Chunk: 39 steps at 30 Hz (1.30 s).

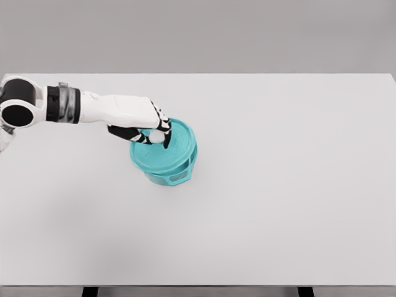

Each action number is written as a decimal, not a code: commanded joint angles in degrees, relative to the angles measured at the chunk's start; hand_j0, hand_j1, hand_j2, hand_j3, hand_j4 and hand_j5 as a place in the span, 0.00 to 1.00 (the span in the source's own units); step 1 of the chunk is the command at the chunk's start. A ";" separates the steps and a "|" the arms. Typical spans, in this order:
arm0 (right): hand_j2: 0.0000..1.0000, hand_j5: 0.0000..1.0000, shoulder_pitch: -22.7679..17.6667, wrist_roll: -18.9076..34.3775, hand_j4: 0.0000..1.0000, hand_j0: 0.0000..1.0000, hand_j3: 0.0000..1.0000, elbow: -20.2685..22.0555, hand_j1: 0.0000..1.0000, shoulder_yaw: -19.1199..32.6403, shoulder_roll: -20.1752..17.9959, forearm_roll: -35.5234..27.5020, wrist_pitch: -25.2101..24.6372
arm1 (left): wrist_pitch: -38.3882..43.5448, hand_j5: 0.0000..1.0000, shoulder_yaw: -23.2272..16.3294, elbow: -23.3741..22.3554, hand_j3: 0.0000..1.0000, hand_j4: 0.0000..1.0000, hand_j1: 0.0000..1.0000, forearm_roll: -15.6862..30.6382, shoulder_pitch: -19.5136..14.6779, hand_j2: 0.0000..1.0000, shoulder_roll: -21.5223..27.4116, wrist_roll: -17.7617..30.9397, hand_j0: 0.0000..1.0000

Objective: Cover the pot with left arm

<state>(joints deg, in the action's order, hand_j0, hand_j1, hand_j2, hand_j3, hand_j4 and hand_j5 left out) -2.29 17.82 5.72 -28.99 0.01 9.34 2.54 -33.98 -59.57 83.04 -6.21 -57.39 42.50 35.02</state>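
A teal pot [172, 175] stands on the white table [278, 185], left of the middle. A teal lid [170, 151] lies over its top, tilted a little toward the left. My left hand [151, 133] comes in from the left edge and sits over the lid's centre, its fingers curled around the white knob [159, 137] on the lid. Most of the pot's body is hidden under the lid; only its lower front and a handle show. The right arm is out of view.
The table's far edge runs along the top of the view, and its front edge shows at the bottom. Nothing else stands on it.
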 commanded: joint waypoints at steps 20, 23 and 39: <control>1.00 1.00 0.00 0.02 1.00 1.00 1.00 0.00 1.00 -0.01 -0.01 -0.02 0.01 | 3.57 0.51 -2.21 -0.68 0.51 0.51 0.51 -2.40 0.00 0.51 -2.77 -0.02 0.51; 1.00 1.00 0.00 0.02 1.00 1.00 1.00 0.00 1.00 -0.01 -0.01 -0.02 0.01 | 5.15 0.51 -2.21 -0.68 0.51 0.51 0.51 -4.69 0.00 0.51 -2.86 -0.02 0.51; 1.00 1.00 0.00 0.02 1.00 1.00 1.00 0.00 1.00 -0.01 -0.01 -0.02 0.01 | 5.68 0.57 -2.21 -1.30 0.57 0.57 0.57 -6.36 0.00 0.57 -3.21 -0.02 0.57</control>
<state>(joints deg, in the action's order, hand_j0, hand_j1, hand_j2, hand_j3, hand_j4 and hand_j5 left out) -2.29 17.82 5.72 -28.99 0.01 9.34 2.54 -28.45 -61.85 81.77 -12.78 -57.39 39.32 35.02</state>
